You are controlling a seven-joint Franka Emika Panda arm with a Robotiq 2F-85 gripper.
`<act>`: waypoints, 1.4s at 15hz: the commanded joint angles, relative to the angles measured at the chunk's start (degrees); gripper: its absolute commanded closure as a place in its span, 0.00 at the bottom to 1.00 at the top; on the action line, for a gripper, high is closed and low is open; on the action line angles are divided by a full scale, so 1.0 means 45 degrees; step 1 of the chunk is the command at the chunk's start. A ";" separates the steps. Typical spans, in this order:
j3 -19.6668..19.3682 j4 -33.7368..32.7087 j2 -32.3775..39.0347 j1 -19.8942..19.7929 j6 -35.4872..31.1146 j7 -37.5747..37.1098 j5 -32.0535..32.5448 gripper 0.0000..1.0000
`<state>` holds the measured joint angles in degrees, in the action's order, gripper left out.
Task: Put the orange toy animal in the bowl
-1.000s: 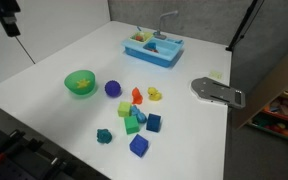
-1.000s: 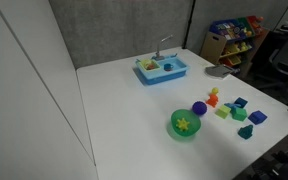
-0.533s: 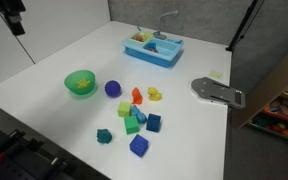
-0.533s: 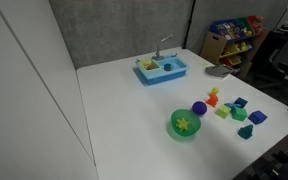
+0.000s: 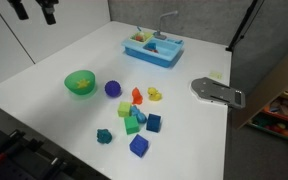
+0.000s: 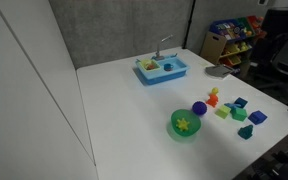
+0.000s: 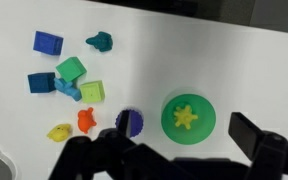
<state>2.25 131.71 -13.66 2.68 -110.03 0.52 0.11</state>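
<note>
The orange toy animal (image 5: 137,96) stands on the white table between a purple ball (image 5: 112,88) and a small yellow toy (image 5: 155,95). It also shows in the other exterior view (image 6: 213,97) and in the wrist view (image 7: 86,120). The green bowl (image 5: 80,83) sits left of the ball, with a yellow star-shaped piece inside; it shows in an exterior view (image 6: 186,124) and in the wrist view (image 7: 188,117). My gripper (image 7: 169,150) is open and empty, high above the table, looking down over the bowl. In an exterior view it is at the top left edge (image 5: 34,10).
A blue tray (image 5: 153,47) with a small tap stands at the back. Several green, teal and blue blocks (image 5: 132,124) lie in front of the orange toy. A grey metal plate (image 5: 217,92) lies at the table's right edge.
In the exterior view my gripper has moved to the right along the top edge. The toys and the bowl have not moved.
</note>
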 commanded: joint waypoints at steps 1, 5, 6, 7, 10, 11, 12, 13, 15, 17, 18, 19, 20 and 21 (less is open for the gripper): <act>-0.0092 -0.1474 0.1443 -0.0262 -0.0651 -0.0164 0.0462 0.00; -0.0400 -0.2218 0.2590 -0.0613 -0.2446 -0.0517 0.0577 0.00; -0.0506 -0.2394 0.2916 -0.0717 -0.2814 -0.0647 0.0629 0.00; -0.0606 -0.2532 0.3218 -0.0812 -0.3179 -0.0744 0.0633 0.00; -0.0994 -0.3111 0.4295 -0.1123 -0.3888 -0.1091 0.0628 0.00; -0.1130 -0.3270 0.4638 -0.1223 -0.4065 -0.1147 0.0556 0.00; -0.1272 -0.3422 0.5003 -0.1321 -0.4201 -0.1164 0.0506 0.00; -0.1398 -0.3573 0.5350 -0.1417 -0.4302 -0.1188 0.0442 0.00; -0.1623 -0.3823 0.6017 -0.1602 -0.4446 -0.1125 0.0391 0.00; -0.1839 -0.3985 0.6662 -0.1774 -0.4565 -0.1069 0.0443 0.00; -0.1946 -0.3992 0.6972 -0.1840 -0.4649 -0.1043 0.0524 0.00; -0.2031 -0.4003 0.7261 -0.1892 -0.4729 -0.1013 0.0563 0.00; -0.2106 -0.4013 0.7588 -0.1943 -0.4801 -0.0984 0.0574 0.00; -0.2161 -0.4032 0.7884 -0.1984 -0.4860 -0.0980 0.0569 0.00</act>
<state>-6.84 115.59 17.81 -5.71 -131.39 -3.28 1.81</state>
